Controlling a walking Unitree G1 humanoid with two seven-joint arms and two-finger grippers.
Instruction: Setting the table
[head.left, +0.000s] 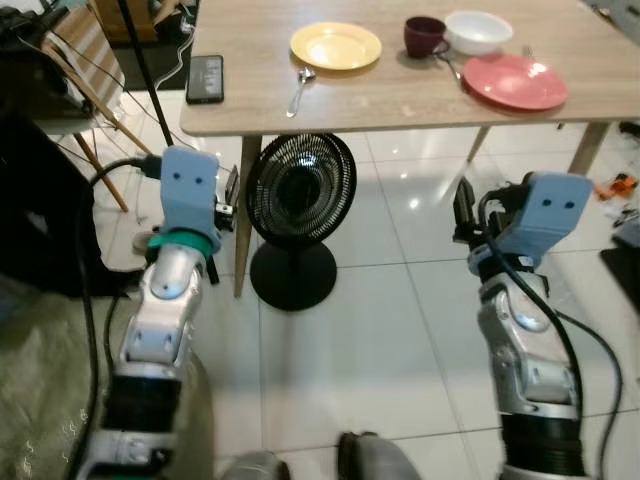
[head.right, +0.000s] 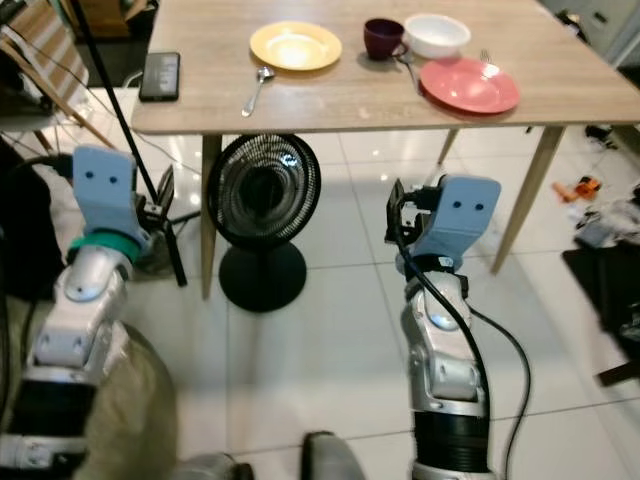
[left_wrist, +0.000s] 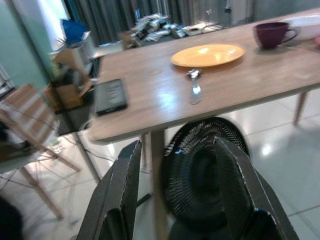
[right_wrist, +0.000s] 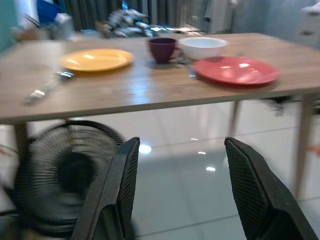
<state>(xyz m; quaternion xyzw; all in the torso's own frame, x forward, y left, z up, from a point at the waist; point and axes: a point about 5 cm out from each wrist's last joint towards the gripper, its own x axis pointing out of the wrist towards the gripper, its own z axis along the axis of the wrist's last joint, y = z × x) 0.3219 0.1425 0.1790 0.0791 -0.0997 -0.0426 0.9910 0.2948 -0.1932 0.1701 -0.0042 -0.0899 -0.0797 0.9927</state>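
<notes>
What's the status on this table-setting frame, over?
Left gripper and right gripper open, empty, short of the table. Yellow plate, spoon, cup, bowl, pink plate on top. Fan below table edge.

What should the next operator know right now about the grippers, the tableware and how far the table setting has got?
Left gripper: open, empty, held in front of the table edge, to the left of the black floor fan.
Right gripper: open, empty, also short of the table.
On the light wooden table: round yellow plate with a metal spoon just in front of it; dark purple mug, white bowl and round pink plate grouped together; another utensil lies between mug and pink plate, type unclear. A black phone lies near the table's left corner.
Done: nothing in hand yet.
Left: probably approach and arrange the pieces.
</notes>
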